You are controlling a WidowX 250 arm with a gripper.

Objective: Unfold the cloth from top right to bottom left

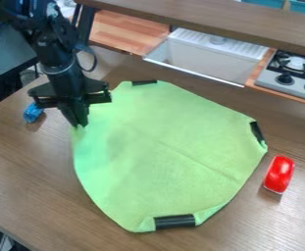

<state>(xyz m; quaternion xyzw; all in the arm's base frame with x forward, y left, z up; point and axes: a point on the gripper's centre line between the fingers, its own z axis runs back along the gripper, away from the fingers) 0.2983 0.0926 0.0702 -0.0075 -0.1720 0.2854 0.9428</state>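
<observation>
Basically, light-green square cloth [158, 157] lies mostly spread on brown wooden table [30, 179], black robot gripper [79, 125] at its upper-left edge. Pincer is nearly closed; can't tell if it's holding fabric. Likely last smoothing: ease that edge outward, low, light tension; release any grip before lifting straight up.

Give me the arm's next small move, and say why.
Probably ease the gripper straight up, first releasing the edge if it has hold of it. The cloth lies spread out and mostly flat on the table, and the gripper is a little above the table at its edge, where a sideways move might drag it.
</observation>
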